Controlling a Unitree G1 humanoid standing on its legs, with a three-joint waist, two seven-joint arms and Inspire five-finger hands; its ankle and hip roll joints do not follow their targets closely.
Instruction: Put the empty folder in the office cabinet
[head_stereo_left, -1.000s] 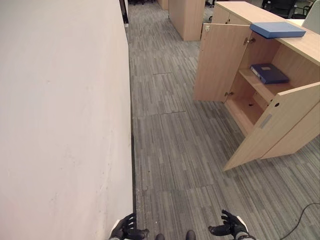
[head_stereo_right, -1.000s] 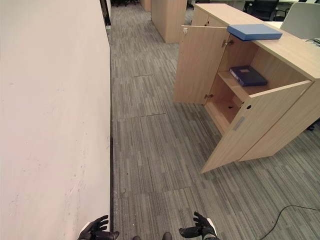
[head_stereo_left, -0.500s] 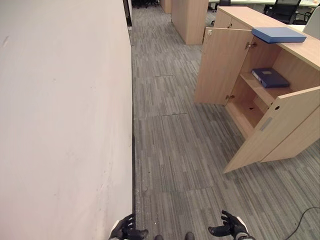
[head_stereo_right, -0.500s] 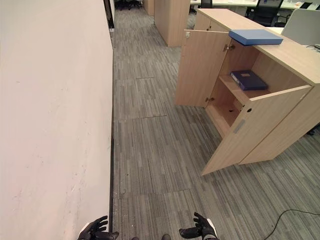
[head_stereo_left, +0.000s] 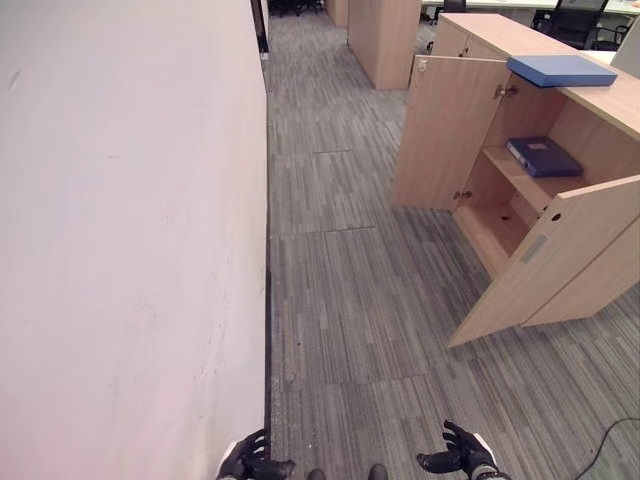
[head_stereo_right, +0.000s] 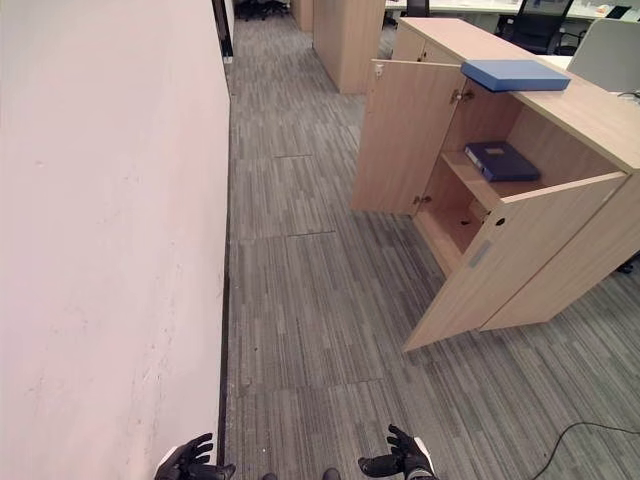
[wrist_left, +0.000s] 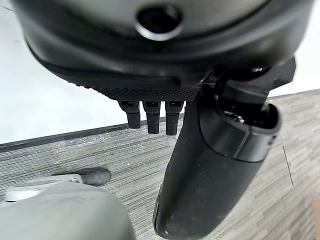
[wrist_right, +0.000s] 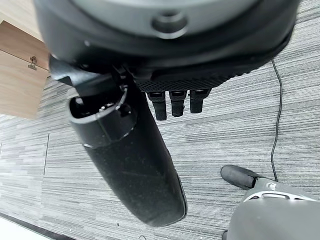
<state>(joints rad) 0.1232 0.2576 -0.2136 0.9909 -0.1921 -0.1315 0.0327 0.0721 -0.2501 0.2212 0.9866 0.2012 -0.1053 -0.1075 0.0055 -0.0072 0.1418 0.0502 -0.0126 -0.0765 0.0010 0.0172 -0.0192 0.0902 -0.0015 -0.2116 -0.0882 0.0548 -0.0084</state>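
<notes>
Currently the light blue folder (head_stereo_left: 558, 69) lies flat on top of the office cabinet (head_stereo_left: 520, 190), whose doors stand open; a dark blue binder (head_stereo_left: 542, 156) rests on its shelf, label illegible. Left hand (head_stereo_left: 247, 462) and right hand (head_stereo_left: 458, 456), partly cut off low in the head views, hold nothing, fingers relaxed and spread.

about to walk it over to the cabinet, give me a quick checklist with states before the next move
1. Cabinet doors open: ok, both stand wide.
2. Folder on cabinet top in sight: ok, lying flat near the edge.
3. Shelf space inside: ok, one dark folder lies on the shelf with bare room beside it.
4. Left hand free: ok, fingers relaxed, holding nothing.
5. Right hand free: ok, fingers relaxed, holding nothing.
6. Whether the top folder is empty: cannot tell.
</notes>
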